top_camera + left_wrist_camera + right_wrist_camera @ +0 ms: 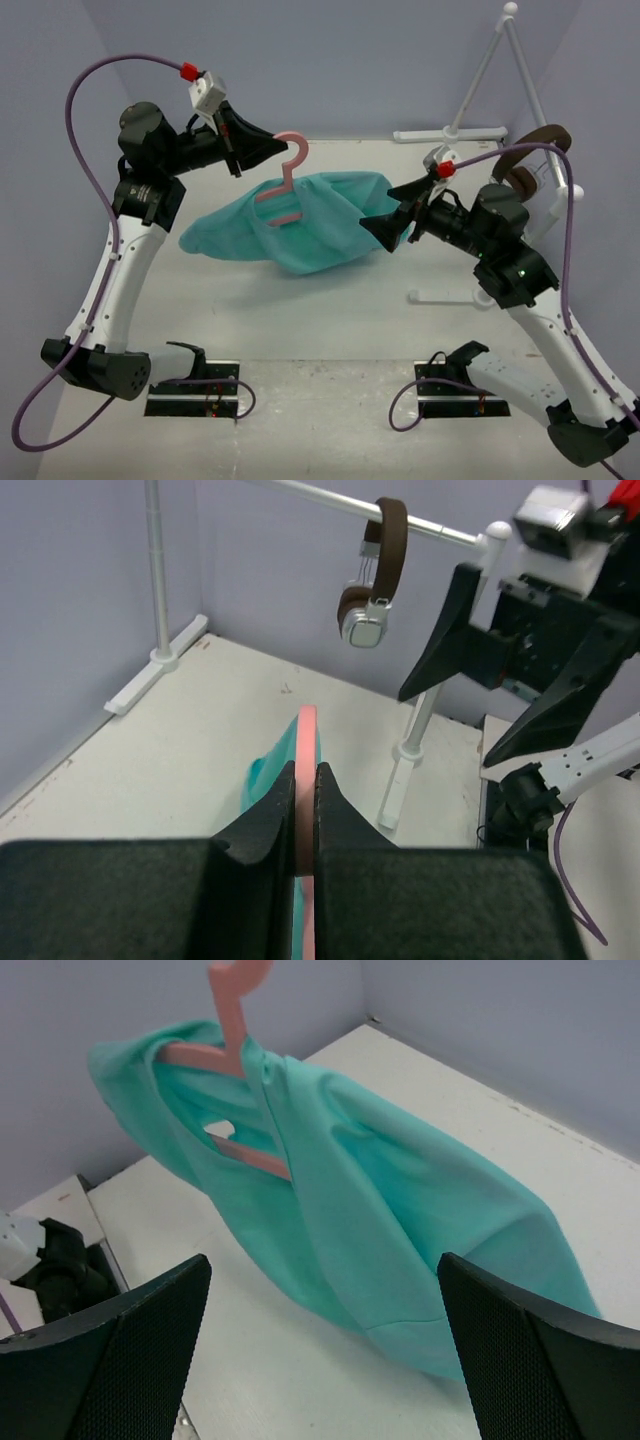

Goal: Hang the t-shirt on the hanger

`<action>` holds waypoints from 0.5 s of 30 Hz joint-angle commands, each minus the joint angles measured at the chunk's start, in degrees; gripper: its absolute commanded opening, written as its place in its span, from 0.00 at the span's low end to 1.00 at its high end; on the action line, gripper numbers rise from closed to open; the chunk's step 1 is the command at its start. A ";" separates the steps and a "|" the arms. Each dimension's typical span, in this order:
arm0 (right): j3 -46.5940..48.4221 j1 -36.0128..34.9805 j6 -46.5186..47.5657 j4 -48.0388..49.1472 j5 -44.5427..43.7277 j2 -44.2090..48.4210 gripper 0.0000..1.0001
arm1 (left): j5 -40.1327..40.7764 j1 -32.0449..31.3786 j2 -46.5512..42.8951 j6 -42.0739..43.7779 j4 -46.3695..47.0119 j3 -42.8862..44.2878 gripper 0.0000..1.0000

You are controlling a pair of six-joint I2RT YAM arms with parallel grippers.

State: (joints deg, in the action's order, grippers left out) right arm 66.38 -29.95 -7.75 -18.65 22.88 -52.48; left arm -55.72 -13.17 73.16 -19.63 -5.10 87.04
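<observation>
The pink hanger (pixel 287 177) is held up off the table, and my left gripper (pixel 268 148) is shut on it at the tip of its hook. In the left wrist view the pink plastic (pixel 307 742) runs straight between the closed jaws (pixel 305 798). The teal t-shirt (pixel 300 228) hangs draped over the hanger, with the hook out through its neck and its lower part sagging to the table. My right gripper (pixel 387 226) is wide open at the shirt's right edge. In the right wrist view the shirt (pixel 400 1210) and hanger (pixel 233 1020) lie ahead of the open gripper (pixel 320 1355), which holds nothing.
A white tubular rack (pixel 500 70) stands at the back right with brown headphones (pixel 532 160) hung on it; they also show in the left wrist view (pixel 375 580). Two black mounts (pixel 195 385) (pixel 460 385) sit at the near edge. Blue walls enclose the table.
</observation>
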 commanded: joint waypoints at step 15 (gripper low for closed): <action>-1.42 -6.17 6.27 5.79 -11.38 -11.94 0.02 | -0.69 0.35 -2.57 -6.25 6.45 3.20 0.00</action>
State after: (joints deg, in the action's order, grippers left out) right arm 65.01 -35.92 -2.50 -17.52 14.18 -68.95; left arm -56.19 -13.15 72.11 -24.56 -1.28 87.68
